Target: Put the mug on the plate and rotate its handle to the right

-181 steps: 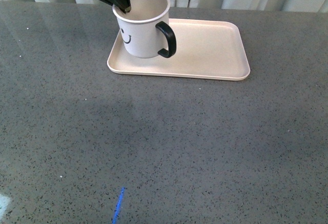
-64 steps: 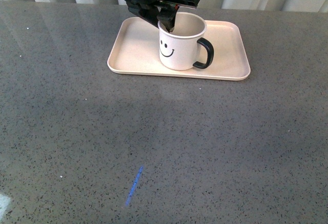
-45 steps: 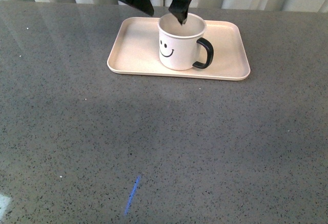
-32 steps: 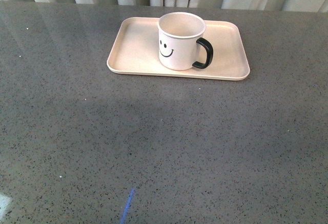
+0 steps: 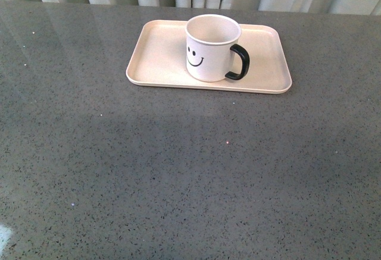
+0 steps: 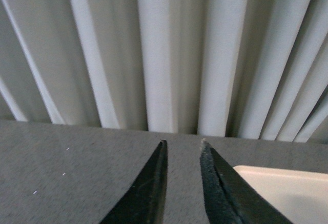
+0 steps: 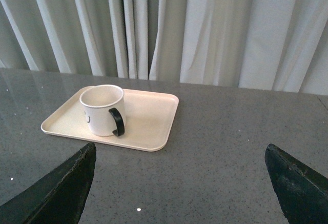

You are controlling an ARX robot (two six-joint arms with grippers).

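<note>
A: How many mugs?
B: One mug, with one handle and one smiley face.
A: Plates?
B: One plate. One table too.
A: And grippers?
B: Two: the left gripper and the right gripper.

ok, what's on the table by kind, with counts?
mug: 1
plate: 1
Total: 2
</note>
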